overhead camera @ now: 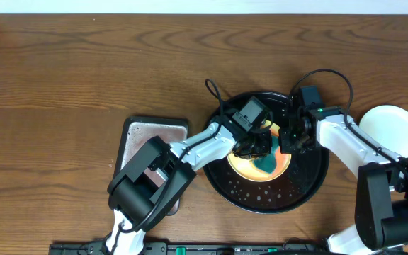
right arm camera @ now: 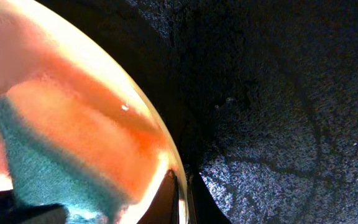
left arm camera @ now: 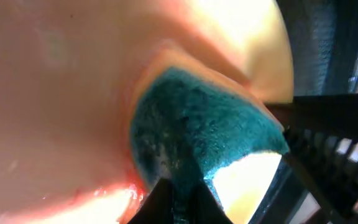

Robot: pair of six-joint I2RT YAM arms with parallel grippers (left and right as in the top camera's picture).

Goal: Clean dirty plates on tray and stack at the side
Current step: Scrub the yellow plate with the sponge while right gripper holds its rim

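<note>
so the yellow plate (overhead camera: 243, 167) sits on the black tray (overhead camera: 261, 200) right of centre in the overhead view. The left end effector (overhead camera: 255, 147) is pinching the green sponge (overhead camera: 265, 164) and pressing it onto the plate face, and the left wrist view shows reddish sauce smeared beside the sponge (left arm camera: 197, 137). The right end effector (overhead camera: 289, 138) looks clamped on the plate's rim at its right side. One pale plate (overhead camera: 392, 131) sits on the bare desk (overhead camera: 83, 71) at the right edge of the frame, and a metal pan (overhead camera: 154, 133) is left of the tray.

My guess on handling: the plate is light, rigid and probably slick with sauce on it, so it'll skate around under the sponge unless it's held. The rim is the only real place to grab it, and a thin edge like that slips easily, so a firm pinch and gentle scrubbing. The sponge is soft and just squashes
</note>
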